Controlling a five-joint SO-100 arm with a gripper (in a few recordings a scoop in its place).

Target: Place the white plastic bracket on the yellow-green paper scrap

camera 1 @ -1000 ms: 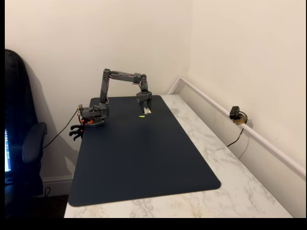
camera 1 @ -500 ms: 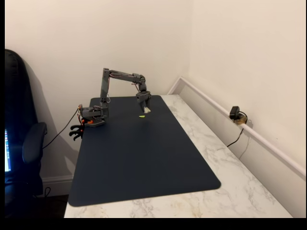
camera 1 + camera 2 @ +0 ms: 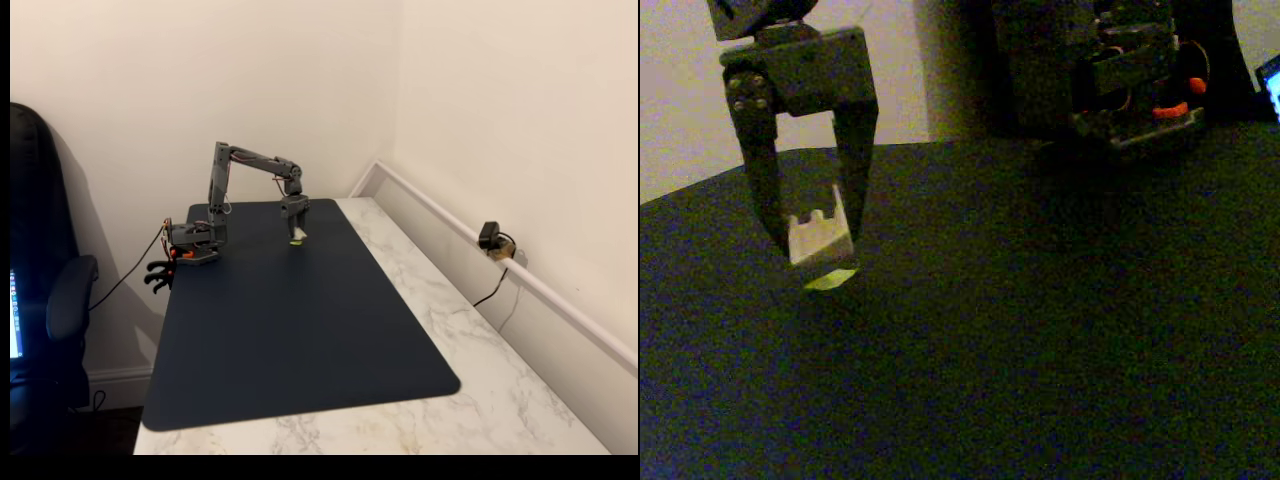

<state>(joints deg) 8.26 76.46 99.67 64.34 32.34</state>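
White plastic bracket [image 3: 818, 237] sits clamped between the fingertips of the gripper [image 3: 812, 235], prongs up, directly over the yellow-green paper scrap [image 3: 830, 279]. Scrap lies on the dark mat [image 3: 300, 330] near the desk's far edge.

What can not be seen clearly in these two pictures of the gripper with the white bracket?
- Contact: in a fixed view the white plastic bracket between the gripper fingers hangs right over the yellow-green paper scrap; whether it touches the scrap cannot be told.
- Scrap outline: the bracket covers part of it and the picture is dark and grainy.
- Far fixed view: bracket and scrap are too small to separate.
- Gripper top: cut off by the upper edge.
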